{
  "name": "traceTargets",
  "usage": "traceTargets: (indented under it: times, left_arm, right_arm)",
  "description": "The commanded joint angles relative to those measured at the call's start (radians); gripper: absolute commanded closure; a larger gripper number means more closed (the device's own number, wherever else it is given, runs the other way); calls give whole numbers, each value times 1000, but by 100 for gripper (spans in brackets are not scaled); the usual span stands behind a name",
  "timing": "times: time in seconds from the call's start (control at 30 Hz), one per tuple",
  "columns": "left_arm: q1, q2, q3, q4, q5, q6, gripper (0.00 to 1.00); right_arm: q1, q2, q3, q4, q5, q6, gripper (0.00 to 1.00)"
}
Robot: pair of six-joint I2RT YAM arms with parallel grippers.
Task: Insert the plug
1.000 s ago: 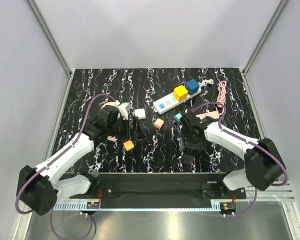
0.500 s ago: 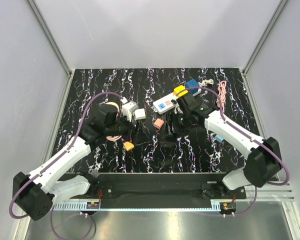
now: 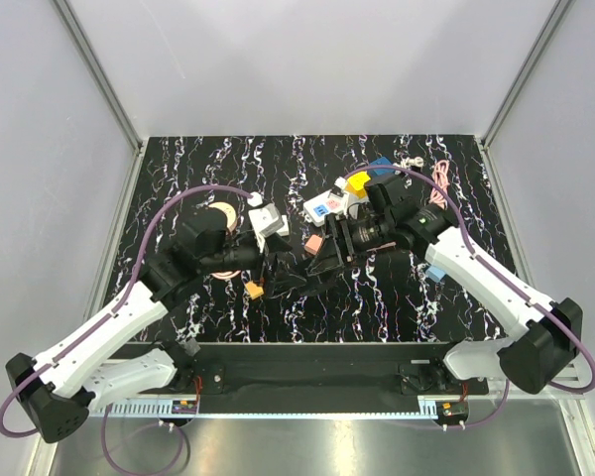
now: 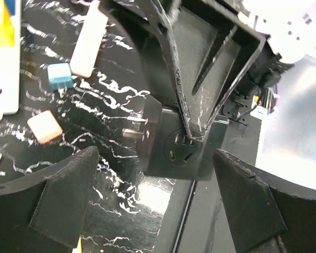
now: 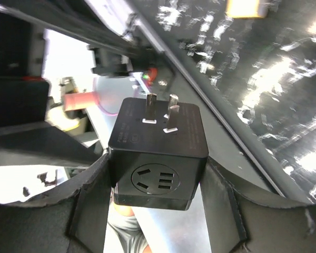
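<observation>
My right gripper (image 5: 158, 176) is shut on a black cube plug (image 5: 158, 153), its metal prongs (image 5: 160, 113) pointing away from the wrist. In the top view the right gripper (image 3: 324, 262) holds it above the table's middle. My left gripper (image 3: 281, 272) is open and empty just left of it. In the left wrist view the black plug (image 4: 174, 142) hangs between the right gripper's fingers (image 4: 200, 79), ahead of my open left gripper (image 4: 158, 203). The white power strip (image 3: 329, 204) lies behind, with a yellow plug (image 3: 358, 183) and a blue plug (image 3: 380, 167) in it.
On the black marbled table lie a pink cube (image 3: 314, 243), an orange cube (image 3: 255, 289), a white adapter (image 3: 269, 221), a light blue piece (image 3: 434, 272) and a pink cable (image 3: 440, 178). A teal cube (image 4: 59, 75) shows in the left wrist view.
My right arm has lifted the black plug from the near table and carried it left and up. My left arm has swung right, its gripper turning to face the plug.
</observation>
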Motion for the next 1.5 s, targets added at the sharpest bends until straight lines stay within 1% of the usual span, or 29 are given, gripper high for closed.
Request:
traceTargets:
  times: [0.0, 0.37, 0.47, 0.7, 0.9, 1.07, 1.2, 1.27, 1.3, 1.37, 1.4, 1.43, 1.47]
  left_arm:
    - [-22, 12, 45, 56, 67, 86, 5]
    - [-47, 25, 35, 52, 116, 108, 9]
    - [-52, 20, 22, 51, 123, 112, 8]
    - [-61, 22, 10, 30, 92, 140, 7]
    - [-84, 39, 6, 10, 87, 158, 11]
    - [-93, 34, 6, -7, 54, 170, 6]
    - [-96, 37, 4, -26, 32, 181, 5]
    - [-99, 45, 4, -32, 31, 184, 9]
    - [-101, 49, 4, -33, 34, 186, 12]
    - [-102, 68, 12, -40, 51, 187, 23]
    - [-102, 75, 16, -49, 55, 186, 44]
    - [-102, 88, 22, -52, 57, 183, 56]
    - [-102, 92, 30, -55, 57, 177, 68]
  right_arm:
    - [6, -53, -18, 119, -132, 61, 100]
    - [5, -44, -40, 234, -178, 147, 100]
    - [6, -37, -44, 256, -182, 164, 100]
    - [6, -29, -66, 290, -187, 194, 100]
    - [5, -26, -76, 322, -201, 233, 100]
    - [6, -20, -86, 328, -196, 247, 100]
    - [6, -15, -89, 333, -199, 256, 100]
    - [5, -15, -89, 337, -204, 257, 100]
    - [6, -15, -87, 339, -204, 263, 100]
    - [5, -15, -86, 343, -207, 268, 100]
    - [6, -13, -86, 345, -207, 274, 94]
    - [6, -18, -84, 348, -205, 273, 91]
    - [6, -20, -83, 350, -205, 273, 86]
